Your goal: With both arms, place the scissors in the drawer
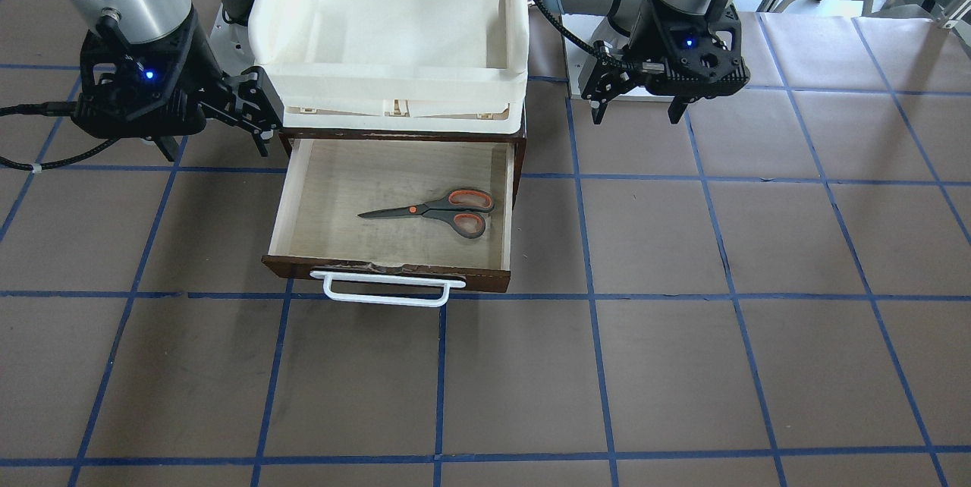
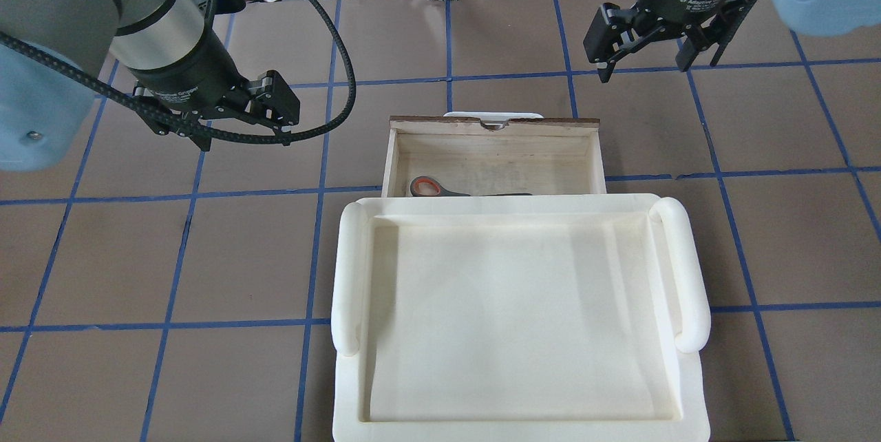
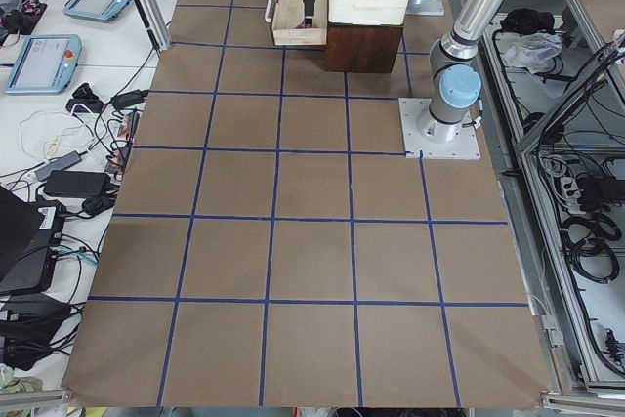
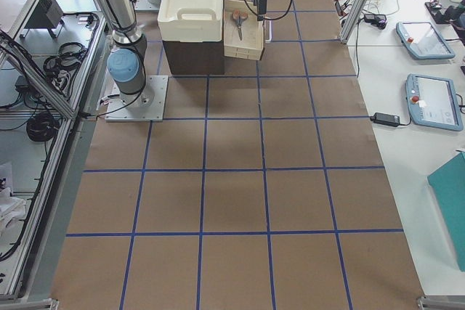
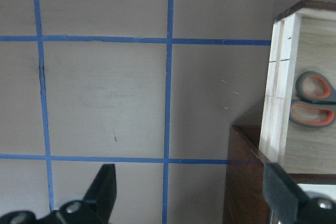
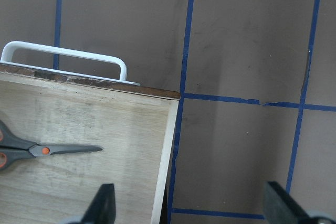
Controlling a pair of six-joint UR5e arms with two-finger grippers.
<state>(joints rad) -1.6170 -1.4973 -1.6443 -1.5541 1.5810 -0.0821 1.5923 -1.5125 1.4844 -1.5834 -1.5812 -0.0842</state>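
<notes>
Scissors (image 1: 436,212) lie flat inside pulled-out drawer (image 1: 394,273), blades toward robot's right. Left gripper (image 2: 244,127) and right gripper (image 2: 643,60): both spread, empty, flanking drawer, clear of it. Placement looks done. Likely next: 1 gripper presses white handle (image 1: 384,291) squarely to shut drawer.

The scissors (image 1: 436,210) lie in the drawer (image 1: 285,206), pulled out below the tray (image 1: 394,83). The left pincer (image 1: 635,119) and right pincer (image 1: 216,149) flank it
</notes>
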